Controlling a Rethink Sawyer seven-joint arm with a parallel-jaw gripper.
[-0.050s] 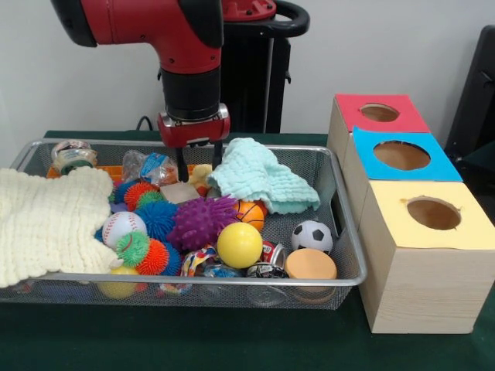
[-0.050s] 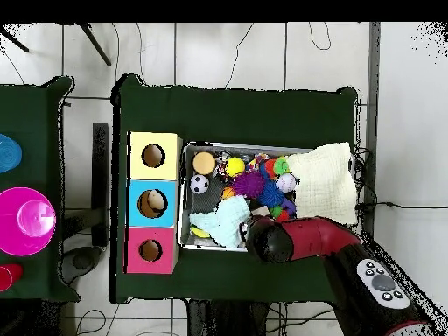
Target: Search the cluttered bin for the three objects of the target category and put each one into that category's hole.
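Observation:
A wire mesh bin (image 1: 349, 232) holds a jumble of toys. Among them are a purple spiky ball (image 1: 199, 222), a yellow ball (image 1: 239, 244), a small soccer ball (image 1: 312, 235), a baseball (image 1: 122, 226), a mini basketball (image 1: 249, 212) and an orange disc (image 1: 310, 264). My gripper (image 1: 199, 170) hangs open over the bin's back middle, its tips down among the toys on either side of a small yellow toy (image 1: 203, 175). Right of the bin stand three wooden boxes with holes: red-topped (image 1: 348, 108), blue-topped (image 1: 370, 143) and yellow-topped (image 1: 394, 202). In the overhead view the arm (image 2: 297, 241) hides the gripper.
A cream knitted cloth (image 1: 42, 220) drapes over the bin's left side. A mint cloth (image 1: 259, 178) lies just right of the gripper. Cans (image 1: 267, 267) and spiky balls (image 1: 155, 255) crowd the front. In the overhead view a pink dish (image 2: 26, 219) sits on another table.

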